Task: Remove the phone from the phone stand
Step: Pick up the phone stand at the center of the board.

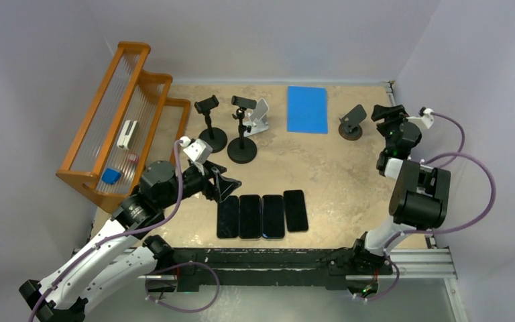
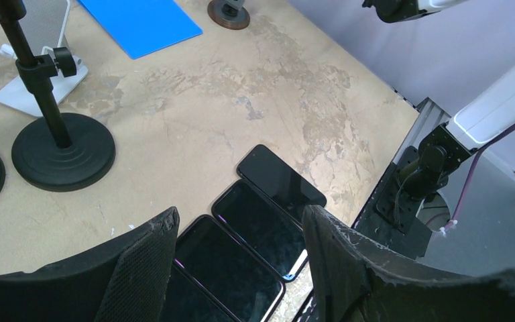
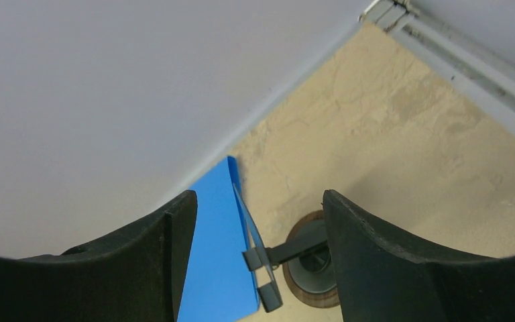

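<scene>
Phones (image 1: 250,216): four, flat | stands (image 1: 243,153): four | left end effector (image 2: 239,213) wide | right end effector (image 3: 258,198) wide

The right gripper (image 3: 257,201) has its jaws set wide, and the gap frames the empty phone (image 3: 265,295) stand, seen edge-on. Nothing lies between claw and stand. Left of this claw the back wall (image 3: 107,100) crowds close. To its right, bare table (image 3: 402,154) runs to the corner rail (image 3: 456,60). Beneath the spread left gripper (image 2: 240,213), four flat phones (image 2: 258,225) cover the surface. Ahead and to its left rises a black pole stand (image 2: 62,153), while straight ahead the tabletop lies open.
</scene>
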Robot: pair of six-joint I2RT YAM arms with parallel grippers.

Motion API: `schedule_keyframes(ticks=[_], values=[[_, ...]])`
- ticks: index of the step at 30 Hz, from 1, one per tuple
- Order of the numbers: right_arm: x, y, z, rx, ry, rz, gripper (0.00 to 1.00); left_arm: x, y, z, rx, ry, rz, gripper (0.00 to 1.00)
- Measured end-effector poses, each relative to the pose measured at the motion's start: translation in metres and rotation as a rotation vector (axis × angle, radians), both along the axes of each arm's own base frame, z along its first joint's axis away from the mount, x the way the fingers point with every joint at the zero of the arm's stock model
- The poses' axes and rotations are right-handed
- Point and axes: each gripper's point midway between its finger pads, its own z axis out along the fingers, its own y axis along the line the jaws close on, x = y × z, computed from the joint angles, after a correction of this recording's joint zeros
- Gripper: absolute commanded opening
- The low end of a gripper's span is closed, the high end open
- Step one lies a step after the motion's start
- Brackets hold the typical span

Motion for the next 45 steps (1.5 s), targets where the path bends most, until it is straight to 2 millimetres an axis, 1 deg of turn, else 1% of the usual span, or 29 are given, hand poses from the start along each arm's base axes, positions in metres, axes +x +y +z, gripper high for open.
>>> schedule_keyframes(ticks=[2, 4, 6, 10, 15, 21, 25, 32, 35, 38, 42, 45], values=[[0.007, 0.001, -0.016, -0.004, 0.035, 0.023, 0.71, 0.000, 0.000, 0.000, 0.001, 0.001, 0.000, 0.66], [0.013, 0.001, -0.025, -0.012, 0.052, 0.034, 0.71, 0.001, 0.000, -0.002, 0.005, 0.003, 0.000, 0.66], [0.019, 0.001, -0.030, -0.022, 0.061, 0.053, 0.70, 0.002, -0.001, -0.003, 0.009, 0.007, 0.000, 0.66], [0.034, 0.002, -0.033, -0.030, 0.058, 0.090, 0.67, 0.003, -0.002, -0.006, 0.018, 0.016, 0.000, 0.66], [0.048, 0.009, -0.045, -0.022, 0.061, 0.157, 0.66, 0.006, -0.002, -0.010, 0.026, 0.027, 0.005, 0.66], [0.052, 0.021, -0.061, -0.007, 0.083, 0.223, 0.67, 0.008, -0.002, -0.012, 0.031, 0.032, 0.013, 0.66], [0.052, 0.028, -0.060, -0.008, 0.078, 0.251, 0.66, 0.008, -0.002, -0.012, 0.031, 0.033, 0.013, 0.66], [0.052, 0.036, -0.060, -0.012, 0.077, 0.281, 0.58, 0.008, -0.002, -0.012, 0.031, 0.032, 0.013, 0.66], [0.053, 0.039, -0.060, -0.018, 0.079, 0.291, 0.53, 0.008, -0.002, -0.012, 0.031, 0.032, 0.013, 0.66], [0.054, 0.042, -0.059, -0.026, 0.079, 0.302, 0.46, 0.008, -0.002, -0.012, 0.031, 0.032, 0.013, 0.66], [0.058, 0.049, -0.055, -0.040, 0.076, 0.325, 0.33, 0.008, -0.001, -0.011, 0.029, 0.031, 0.013, 0.66], [0.058, 0.053, -0.057, -0.045, 0.083, 0.337, 0.25, 0.008, -0.001, -0.010, 0.027, 0.027, 0.013, 0.66]])
